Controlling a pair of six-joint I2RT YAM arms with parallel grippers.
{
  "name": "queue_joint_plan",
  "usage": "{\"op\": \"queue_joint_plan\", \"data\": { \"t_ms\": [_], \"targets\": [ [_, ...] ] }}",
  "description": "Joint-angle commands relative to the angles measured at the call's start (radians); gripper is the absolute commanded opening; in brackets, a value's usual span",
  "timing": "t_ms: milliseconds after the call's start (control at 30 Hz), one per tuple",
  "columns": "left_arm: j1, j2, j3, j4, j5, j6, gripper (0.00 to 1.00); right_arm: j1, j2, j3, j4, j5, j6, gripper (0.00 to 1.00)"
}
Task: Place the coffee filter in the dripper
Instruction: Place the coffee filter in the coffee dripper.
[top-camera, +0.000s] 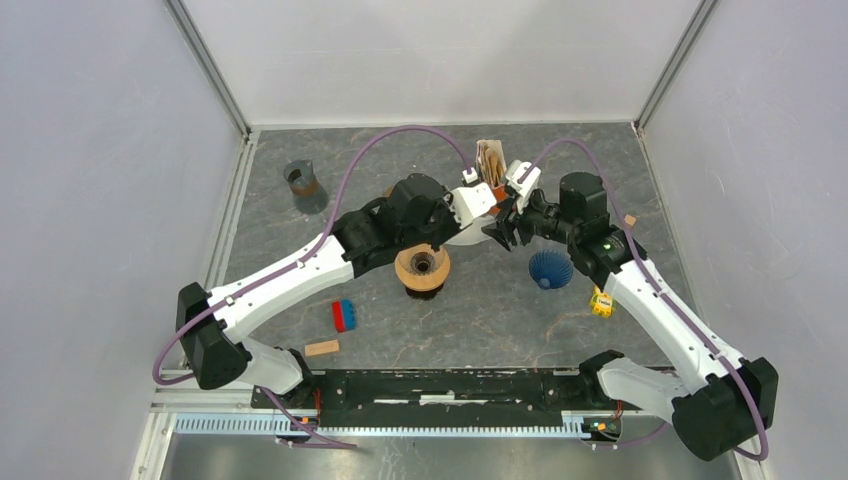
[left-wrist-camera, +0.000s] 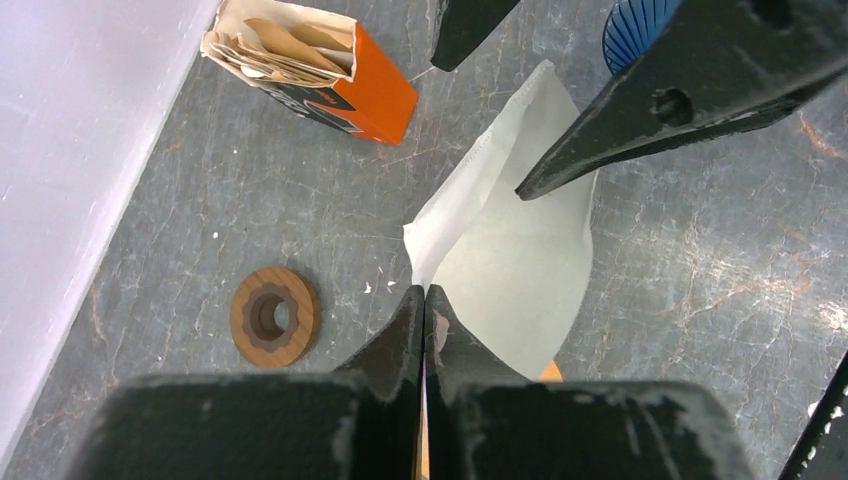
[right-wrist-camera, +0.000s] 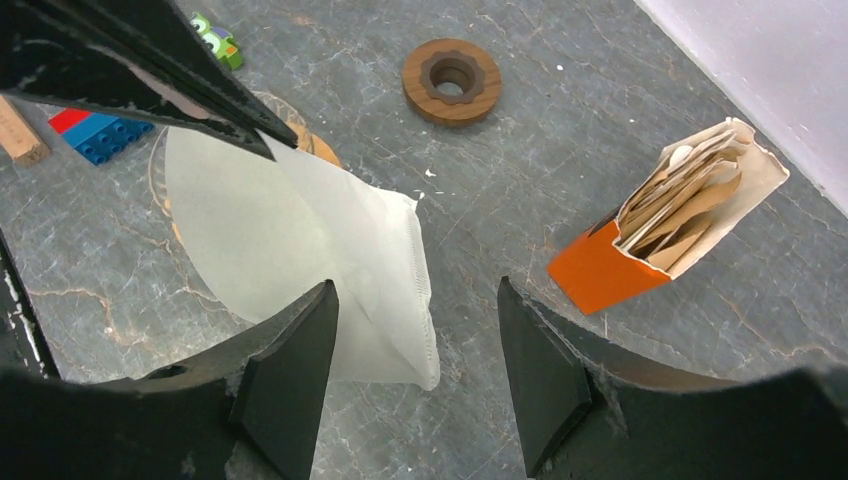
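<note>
My left gripper (left-wrist-camera: 424, 295) is shut on the edge of a white paper coffee filter (left-wrist-camera: 510, 250) and holds it above the table. The filter hangs behind and to the right of the brown dripper (top-camera: 422, 270), which stands at the table's middle; only a brown sliver of it (right-wrist-camera: 315, 145) shows past the paper in the right wrist view. My right gripper (right-wrist-camera: 415, 285) is open, its jaws on either side of the filter's lower seamed corner (right-wrist-camera: 400, 290) without touching it. In the top view both grippers meet near the filter (top-camera: 462, 238).
An orange box of brown filters (top-camera: 490, 160) stands at the back. A wooden ring (left-wrist-camera: 275, 316) lies on the table. A blue fluted cone (top-camera: 551, 268), a yellow toy (top-camera: 601, 302), a red-blue brick (top-camera: 344, 315), a wooden block (top-camera: 322, 348) and a dark cup (top-camera: 300, 178) lie around.
</note>
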Motion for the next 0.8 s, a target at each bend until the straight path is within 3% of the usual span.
{"op": "queue_joint_plan", "data": {
  "t_ms": [0, 433, 567, 767],
  "targets": [
    [-0.004, -0.017, 0.003, 0.08, -0.022, 0.039, 0.02, -0.021, 0.012, -0.006, 0.076, 0.029, 0.068, 0.66],
    [-0.005, -0.019, -0.03, 0.112, -0.011, 0.002, 0.02, -0.079, 0.071, -0.012, 0.144, -0.061, 0.23, 0.61],
    [-0.004, -0.015, -0.035, 0.116, 0.002, -0.008, 0.02, -0.087, 0.087, -0.012, 0.164, -0.096, 0.252, 0.54],
    [-0.005, -0.009, -0.029, 0.119, 0.007, -0.006, 0.02, -0.094, 0.095, -0.014, 0.192, -0.13, 0.296, 0.34]
  ]
}}
